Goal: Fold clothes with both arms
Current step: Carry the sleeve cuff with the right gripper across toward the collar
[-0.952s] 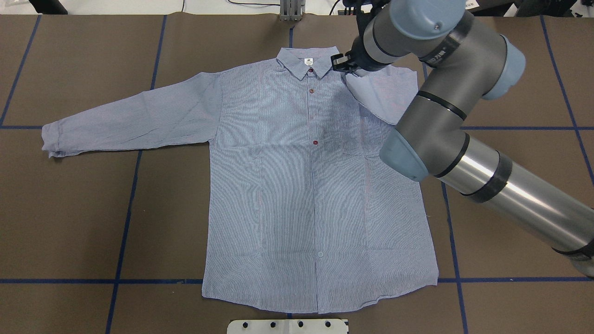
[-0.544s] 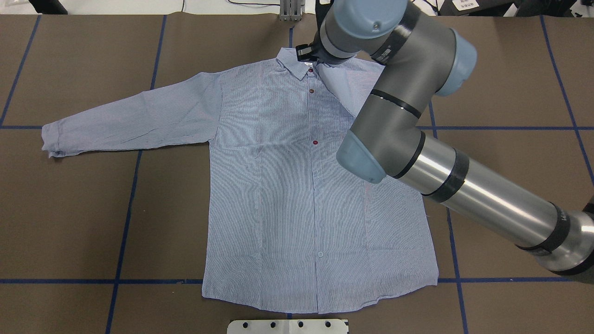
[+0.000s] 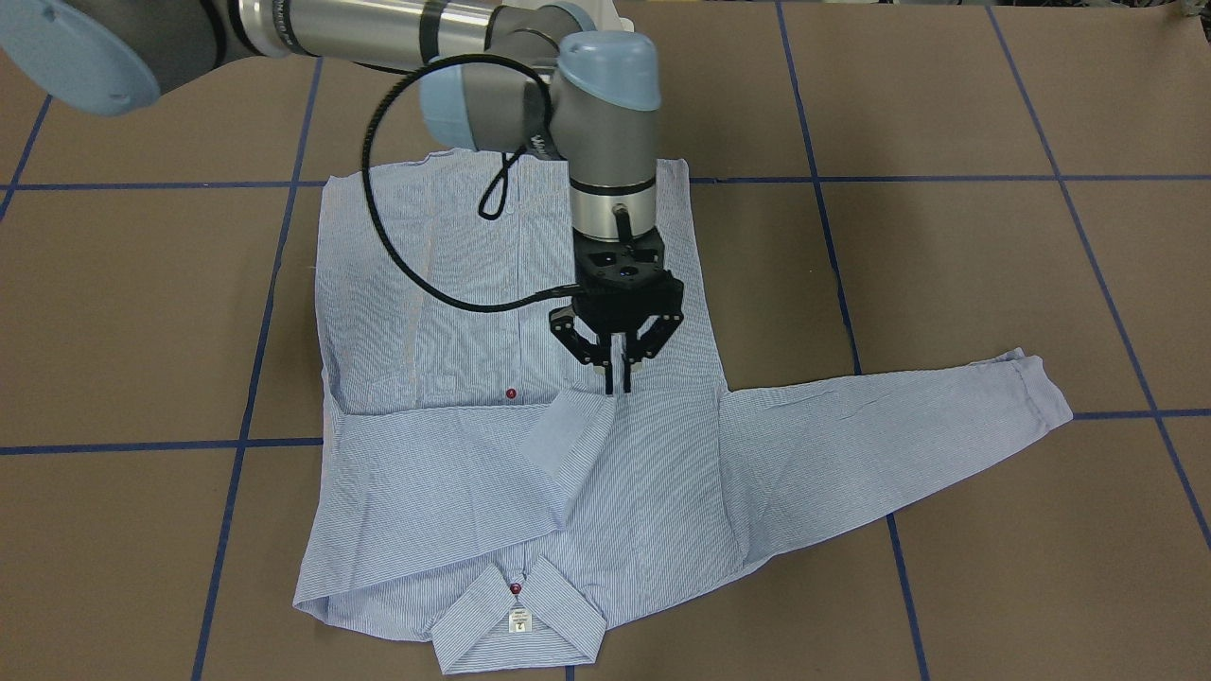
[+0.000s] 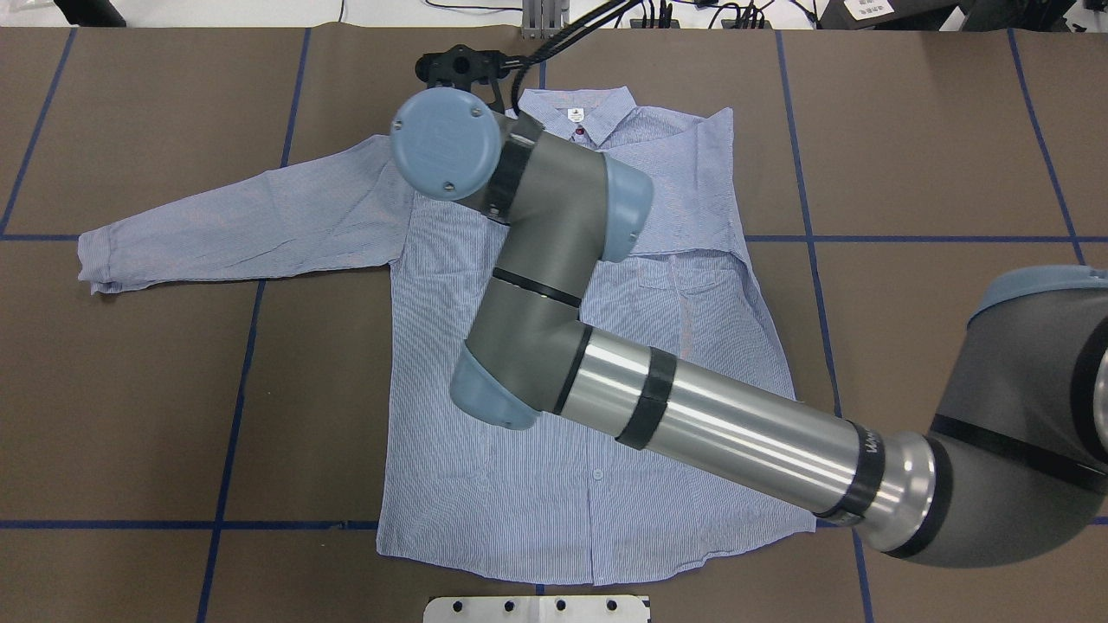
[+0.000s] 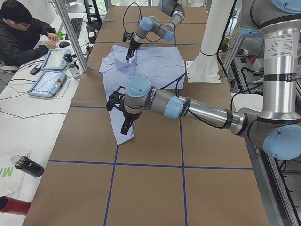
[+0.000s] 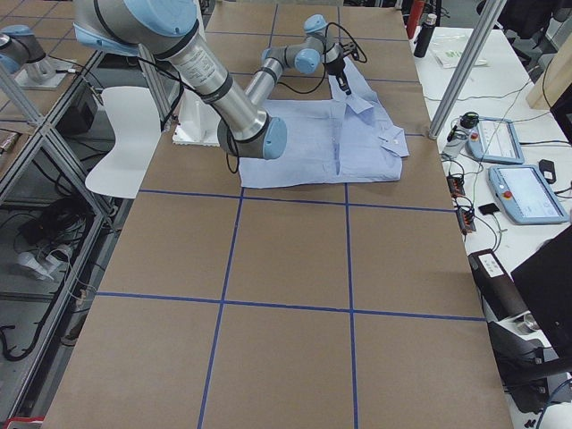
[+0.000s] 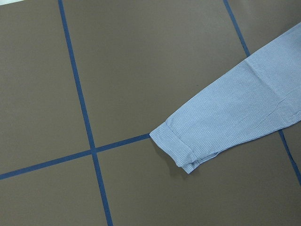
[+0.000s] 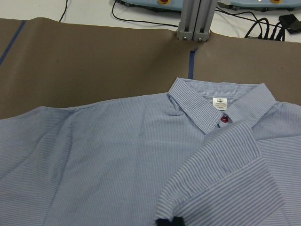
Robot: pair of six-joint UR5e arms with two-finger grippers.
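The right claw (image 3: 617, 383) is pinched shut on one cuff (image 3: 570, 427), that sleeve lying across the chest of the shirt (image 3: 454, 284); the shirt lies flat, buttons up, mid-table (image 4: 130, 389), collar toward the far edge; the other sleeve (image 4: 242, 221) stretches toward the left end; the left claw (image 5: 125, 126) hangs over its cuff, open or closed I cannot tell.

Silver-grey tubular arms (image 4: 718, 424), light blue joint caps (image 4: 443, 143), black bands (image 4: 645, 400), black gripper (image 3: 617, 383), looping black cable (image 3: 363, 165)
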